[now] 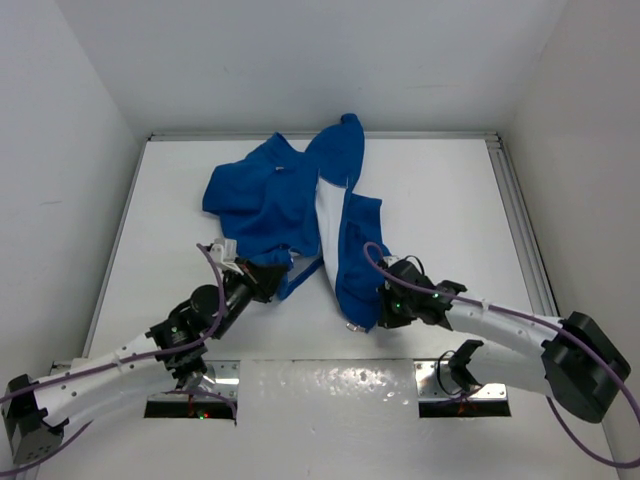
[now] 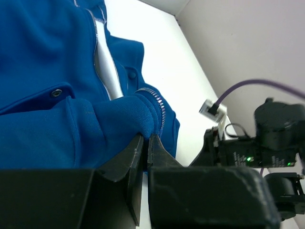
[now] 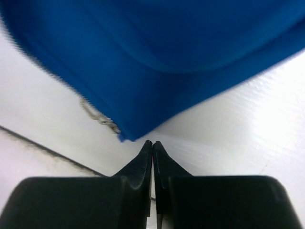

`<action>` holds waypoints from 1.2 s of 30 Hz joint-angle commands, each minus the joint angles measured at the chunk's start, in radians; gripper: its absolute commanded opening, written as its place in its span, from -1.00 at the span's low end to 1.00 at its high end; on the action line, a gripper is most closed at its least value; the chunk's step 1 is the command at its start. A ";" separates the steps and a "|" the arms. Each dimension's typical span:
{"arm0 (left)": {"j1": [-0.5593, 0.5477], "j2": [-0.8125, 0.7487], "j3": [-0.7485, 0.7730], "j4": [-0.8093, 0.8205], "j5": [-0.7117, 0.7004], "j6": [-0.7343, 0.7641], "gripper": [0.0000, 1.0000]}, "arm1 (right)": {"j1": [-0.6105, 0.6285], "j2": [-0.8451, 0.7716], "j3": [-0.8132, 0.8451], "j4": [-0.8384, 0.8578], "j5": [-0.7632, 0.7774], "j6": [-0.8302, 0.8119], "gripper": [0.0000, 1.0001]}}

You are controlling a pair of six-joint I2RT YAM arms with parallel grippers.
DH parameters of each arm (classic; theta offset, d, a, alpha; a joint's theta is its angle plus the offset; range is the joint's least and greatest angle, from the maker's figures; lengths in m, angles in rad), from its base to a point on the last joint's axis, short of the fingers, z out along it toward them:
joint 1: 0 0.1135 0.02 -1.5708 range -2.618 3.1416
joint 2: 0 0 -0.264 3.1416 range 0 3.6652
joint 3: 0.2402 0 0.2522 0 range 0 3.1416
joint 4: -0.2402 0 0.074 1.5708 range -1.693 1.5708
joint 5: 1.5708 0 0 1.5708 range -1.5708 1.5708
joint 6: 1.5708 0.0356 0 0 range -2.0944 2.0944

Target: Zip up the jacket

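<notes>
Jacket [image 1: 270,200]: blue fleece, spread rumpled on the white table [image 1: 440,200], in the middle and toward 12 o'clock. The front lies open and the two panels splay apart toward the near edge. The sleeves are bunched at 10 and 12 o'clock of the heap.

Zipper [image 2: 159,107]: pale teeth run along the panel edges and are not joined anywhere in view. A small metal zipper piece [image 3: 99,118] hangs at the bottom corner of the right-hand panel. Whether it is the slider or the end pin, I cannot tell.

Left gripper [image 2: 147,139]: at 7 o'clock of the jacket. The jaws are pinched tight on a fold of fleece at the left panel's lower edge, with the teeth just beside the fingertips.

Right gripper [image 3: 152,143]: at 5 o'clock of the jacket. The jaws are closed tip to tip just beside the right panel's corner, and no cloth shows between them. It looks like an empty close.

Handling, as judged: the jacket is light, soft and floppy, and fleece stretches and bunches under a pull. It will not hold its shape, so both hem corners need tension to line the teeth up. The best holds are the bottom corners right at the zipper tape, and the metal piece itself. That piece is small and likely slippery.
</notes>
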 commanded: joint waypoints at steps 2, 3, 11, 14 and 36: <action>-0.003 -0.004 0.038 0.003 0.016 0.009 -1.00 | 0.021 0.001 0.101 -0.004 0.016 -0.085 -0.94; -0.003 -0.013 0.035 0.001 0.015 0.006 -1.00 | 0.021 0.004 0.105 0.002 0.014 -0.095 -0.84; -0.003 -0.005 0.031 0.007 0.019 0.006 -1.00 | 0.021 0.191 0.167 0.043 -0.058 -0.183 -0.27; -0.003 0.006 0.046 -0.007 0.022 0.012 -1.00 | 0.022 0.246 0.188 0.036 -0.039 -0.203 -0.20; -0.003 -0.024 0.057 -0.039 -0.010 0.038 -1.00 | 0.040 0.332 0.231 -0.044 0.014 -0.209 0.05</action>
